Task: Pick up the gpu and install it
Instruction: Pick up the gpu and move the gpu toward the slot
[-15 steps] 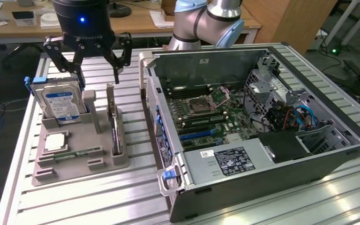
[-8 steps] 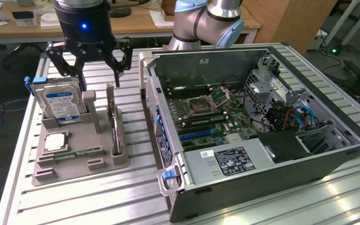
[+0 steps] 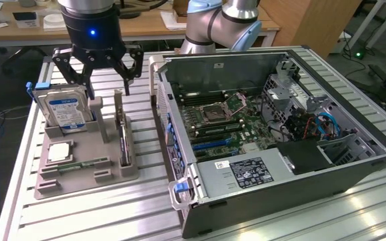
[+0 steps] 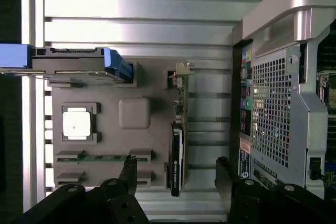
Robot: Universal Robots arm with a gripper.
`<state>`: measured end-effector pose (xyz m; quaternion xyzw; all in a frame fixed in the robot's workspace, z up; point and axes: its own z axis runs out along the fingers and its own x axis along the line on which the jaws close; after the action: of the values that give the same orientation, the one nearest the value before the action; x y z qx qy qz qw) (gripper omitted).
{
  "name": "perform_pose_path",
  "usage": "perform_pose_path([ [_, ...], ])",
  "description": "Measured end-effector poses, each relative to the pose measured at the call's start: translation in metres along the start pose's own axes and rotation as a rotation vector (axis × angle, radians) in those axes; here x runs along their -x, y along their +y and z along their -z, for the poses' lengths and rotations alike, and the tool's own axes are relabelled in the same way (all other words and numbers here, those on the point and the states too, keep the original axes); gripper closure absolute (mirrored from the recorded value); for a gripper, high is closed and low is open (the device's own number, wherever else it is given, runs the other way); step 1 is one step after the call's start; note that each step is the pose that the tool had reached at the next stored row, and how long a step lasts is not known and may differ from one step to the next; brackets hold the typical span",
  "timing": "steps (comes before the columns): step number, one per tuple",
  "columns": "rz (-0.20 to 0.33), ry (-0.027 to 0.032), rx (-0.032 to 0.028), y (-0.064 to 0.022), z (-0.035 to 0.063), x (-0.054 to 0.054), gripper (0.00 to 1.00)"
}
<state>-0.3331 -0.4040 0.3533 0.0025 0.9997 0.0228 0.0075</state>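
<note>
The gpu [image 3: 121, 134] is a thin dark card standing on edge in a slot of the grey holder [image 3: 112, 173], on the side nearest the computer case. Its silvery bracket [image 4: 181, 80] shows at one end in the wrist view, where the gpu [image 4: 177, 148] runs as a narrow dark strip. My gripper [image 3: 107, 89] hangs open above the card, touching nothing. In the wrist view my gripper [image 4: 177, 176] has its two black fingers [image 4: 128, 169] straddling one end of the card from above.
A silver hard drive [image 3: 62, 110] with blue rails stands upright in the holder beside the card. A square processor [image 3: 59, 150] and a green memory stick [image 3: 82, 164] lie in the holder. The open computer case [image 3: 354, 165] lies on the exterior view's right, motherboard [image 3: 220, 123] exposed.
</note>
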Motion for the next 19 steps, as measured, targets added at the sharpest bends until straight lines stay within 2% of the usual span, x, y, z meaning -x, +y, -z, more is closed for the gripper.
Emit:
perform_pose_path([
  [5, 0.001, 0.0003, -0.0002, -0.0049, -0.0017, 0.0019, 0.29],
  [9, 0.034, 0.0024, -0.0001, -0.0052, -0.004, 0.0024, 0.29],
  [19, 0.036, 0.0024, 0.0001, -0.0068, -0.0061, 0.006, 0.29],
])
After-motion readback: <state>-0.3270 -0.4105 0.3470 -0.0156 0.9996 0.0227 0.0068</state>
